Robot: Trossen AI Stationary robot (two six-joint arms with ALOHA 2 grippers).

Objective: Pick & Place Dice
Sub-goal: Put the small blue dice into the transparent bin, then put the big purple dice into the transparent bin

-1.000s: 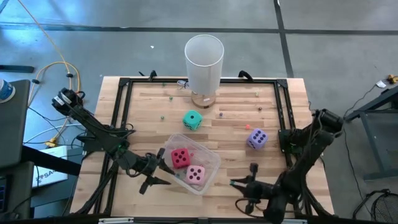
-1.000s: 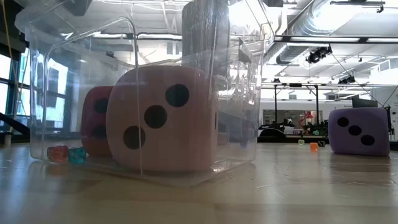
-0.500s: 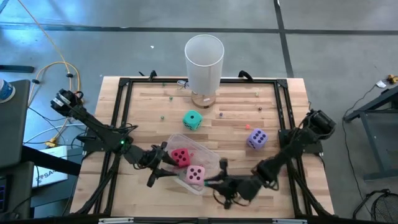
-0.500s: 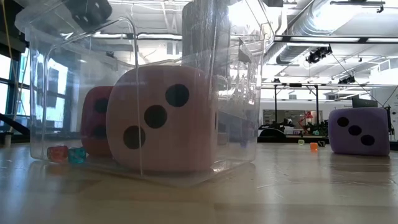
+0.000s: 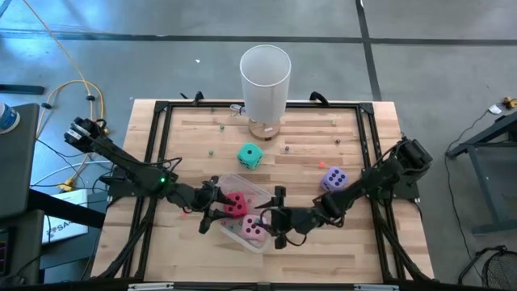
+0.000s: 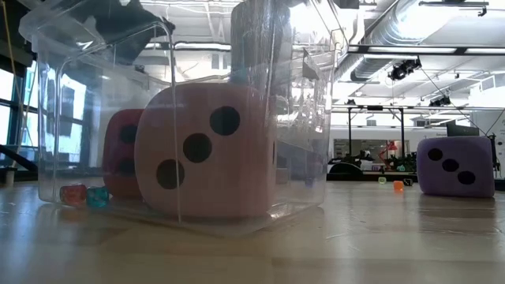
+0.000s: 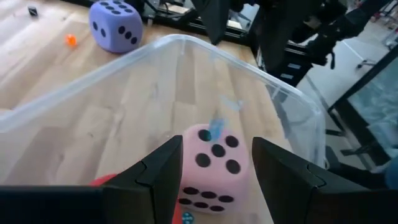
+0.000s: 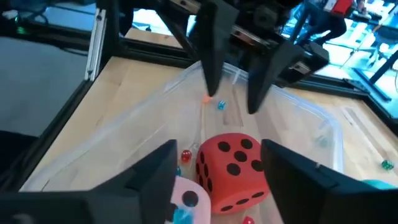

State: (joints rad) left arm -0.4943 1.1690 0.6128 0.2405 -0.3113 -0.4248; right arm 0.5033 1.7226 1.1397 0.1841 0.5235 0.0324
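Observation:
A clear plastic box sits near the table's near edge and holds the red die and the pink die, both resting on its floor. My left gripper is open at the box's left rim; its wrist view looks down on the pink die. My right gripper is open at the box's right rim and faces the red die. The teal-green die and the purple die lie on the bare table beyond the box.
A tall white cylinder stands at the table's far edge. Tiny coloured beads lie in the box and scattered on the wood. A black frame borders the table. The two grippers face each other closely across the box.
My right gripper has swung from the near right corner toward the table's left, up to the box's right rim. My left gripper has moved a little toward the table's far edge, still at the box's left rim. The dice and the box have stayed put.

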